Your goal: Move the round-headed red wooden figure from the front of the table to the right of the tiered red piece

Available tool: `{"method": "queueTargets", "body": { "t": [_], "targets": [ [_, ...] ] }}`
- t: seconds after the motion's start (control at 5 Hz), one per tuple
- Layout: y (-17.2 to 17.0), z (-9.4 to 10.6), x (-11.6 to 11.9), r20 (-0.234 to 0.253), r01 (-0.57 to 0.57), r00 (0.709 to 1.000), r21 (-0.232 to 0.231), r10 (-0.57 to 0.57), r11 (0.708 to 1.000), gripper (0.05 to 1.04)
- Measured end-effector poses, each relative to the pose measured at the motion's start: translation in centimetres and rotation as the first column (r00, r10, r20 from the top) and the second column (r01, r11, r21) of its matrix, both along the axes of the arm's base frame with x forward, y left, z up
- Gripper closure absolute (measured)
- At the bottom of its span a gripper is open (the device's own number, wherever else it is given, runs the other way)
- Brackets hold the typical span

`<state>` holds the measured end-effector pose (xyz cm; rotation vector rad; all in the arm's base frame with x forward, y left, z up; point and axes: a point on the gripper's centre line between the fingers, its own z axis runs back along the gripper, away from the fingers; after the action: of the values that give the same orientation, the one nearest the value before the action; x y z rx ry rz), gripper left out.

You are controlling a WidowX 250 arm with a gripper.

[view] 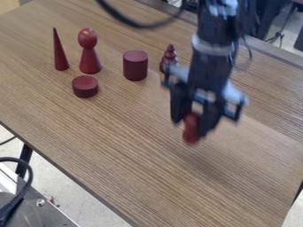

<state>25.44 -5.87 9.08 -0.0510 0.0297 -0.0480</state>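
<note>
Gripper (192, 126) right of frame center, pinching red object (191, 129) between its fingers; object's rounded lower end pokes out below, over tabletop (130, 137).

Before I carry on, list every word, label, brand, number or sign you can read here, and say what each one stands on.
No text can be read.
Cone, pawn-shaped piece, tall cylinder and short cylinder: no lettering visible.
Table: only wood grain.
Gripper and the red piece between its fingers: too blurred to tell of any markings.
</note>
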Motion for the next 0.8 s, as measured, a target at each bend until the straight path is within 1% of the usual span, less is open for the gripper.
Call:
{"method": "queueTargets", "body": {
  "t": [0.2,0.4,0.6,0.8],
  "targets": [
    [1.9,0.0,4.8,0.026,-0.021,0.999,-0.005,0.021,1.000,0.573],
    [3.2,-0.9,9.5,0.003,-0.040,0.999,-0.042,0.040,0.998,0.573],
    [4.0,-2.0,13.2,-0.029,-0.037,0.999,-0.079,0.035,0.996,0.573],
    [5.1,-2.6,16.3,-0.035,-0.059,0.998,-0.102,0.056,0.993,0.573]
  ]
}}
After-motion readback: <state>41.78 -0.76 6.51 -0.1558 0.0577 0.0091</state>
